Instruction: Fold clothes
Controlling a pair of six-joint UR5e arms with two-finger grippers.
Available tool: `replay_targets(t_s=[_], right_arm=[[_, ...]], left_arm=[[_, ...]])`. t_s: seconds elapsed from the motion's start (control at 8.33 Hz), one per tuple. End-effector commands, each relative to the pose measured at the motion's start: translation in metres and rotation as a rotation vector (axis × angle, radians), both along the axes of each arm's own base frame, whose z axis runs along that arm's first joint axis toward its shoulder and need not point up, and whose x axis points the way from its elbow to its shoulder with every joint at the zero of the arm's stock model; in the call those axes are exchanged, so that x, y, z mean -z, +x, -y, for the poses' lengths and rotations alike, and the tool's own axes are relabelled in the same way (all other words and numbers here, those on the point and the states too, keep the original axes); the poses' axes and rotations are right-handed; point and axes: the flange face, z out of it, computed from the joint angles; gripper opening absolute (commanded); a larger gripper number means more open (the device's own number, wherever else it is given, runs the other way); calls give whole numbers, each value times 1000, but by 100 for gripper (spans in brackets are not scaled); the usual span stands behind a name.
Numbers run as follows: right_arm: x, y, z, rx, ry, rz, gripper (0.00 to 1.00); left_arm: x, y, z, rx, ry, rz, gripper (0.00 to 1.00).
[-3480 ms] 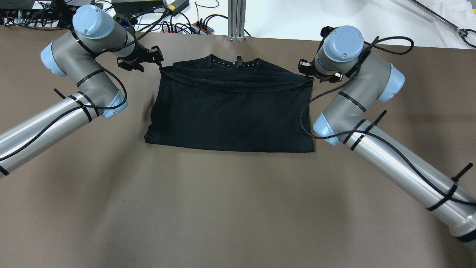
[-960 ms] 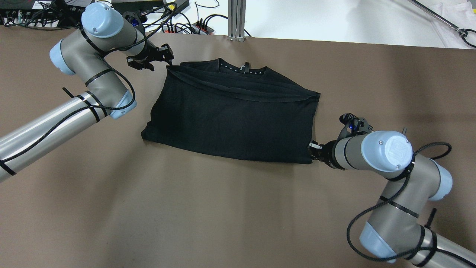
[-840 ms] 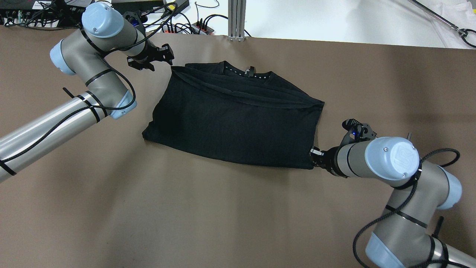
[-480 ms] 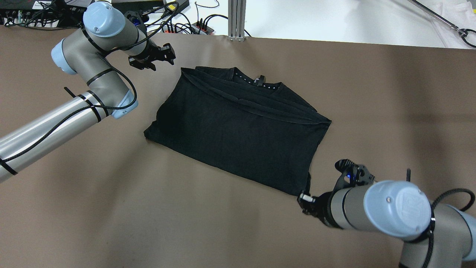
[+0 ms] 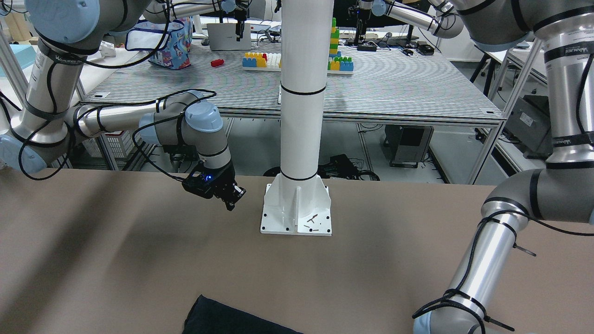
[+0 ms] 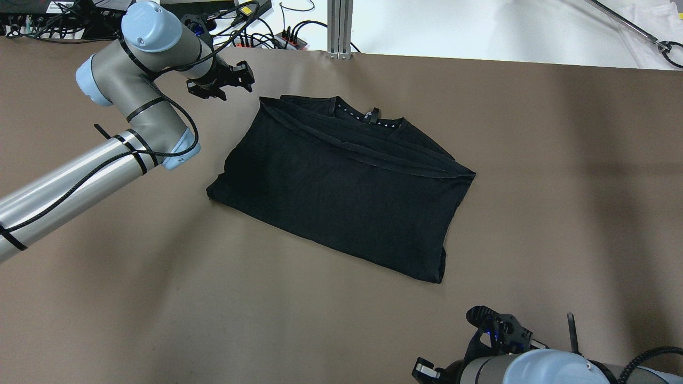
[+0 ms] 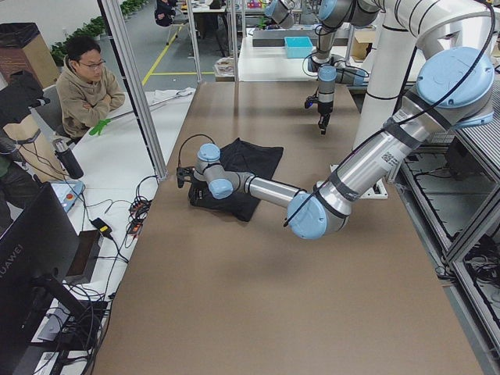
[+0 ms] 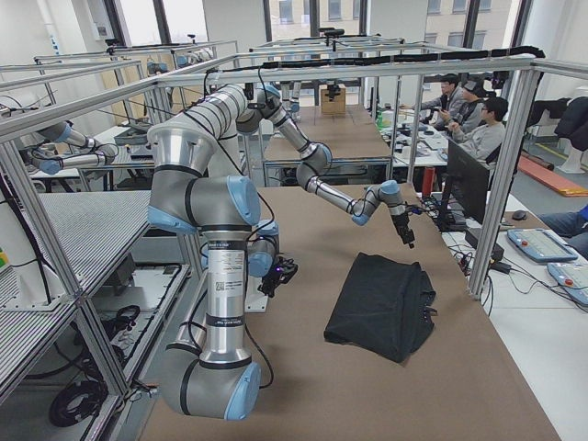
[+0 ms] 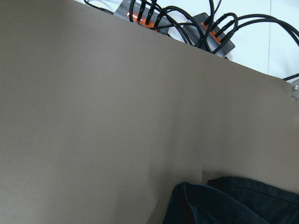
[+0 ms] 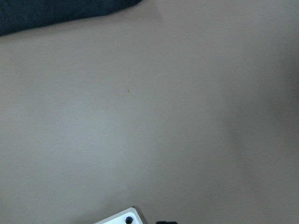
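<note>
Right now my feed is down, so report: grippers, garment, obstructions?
Left gripper open, empty, off garment's far corner. Right gripper closed, empty, near white pole base. Black garment folded, flat, askew; nothing touching it.

Right gripper (image 6: 427,370) cut by overhead bottom edge — jaw gap unreadable; front view crops clothes (image 5: 222,317), perhaps corner only.

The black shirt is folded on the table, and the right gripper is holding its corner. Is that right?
No. The black shirt is folded on the table, but the right gripper is clear of it, holding nothing. The overhead view shows that.
</note>
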Motion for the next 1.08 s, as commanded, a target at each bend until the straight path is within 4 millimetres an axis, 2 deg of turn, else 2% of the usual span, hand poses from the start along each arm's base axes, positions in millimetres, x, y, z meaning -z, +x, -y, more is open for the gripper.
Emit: replay_targets(t_s=[0.0,0.12,0.36,0.48,0.6,0.84,0.96], right_arm=[[-18,1,71,-222,61,-71,45],[-23,-14,111,-292,64,-68,56],[-63,-41,151,-339,69,-64,57],[-88,-58,160,-336,68,-86,57],[-100,-65,165,-313,95,-97,57],[-119,-73,167,-305,88,-133,56],[-119,-75,163,-307,80,-128,56]], left_arm=[[1,8,-5,2,-15,-12,72],[1,10,-6,6,-25,-18,72],[-2,9,-6,8,-26,-17,72],[-2,9,-6,8,-26,-17,72],[-2,10,-6,5,-25,-17,72],[-1,11,-6,4,-23,-15,72],[1,19,-11,-5,-20,-16,72]])
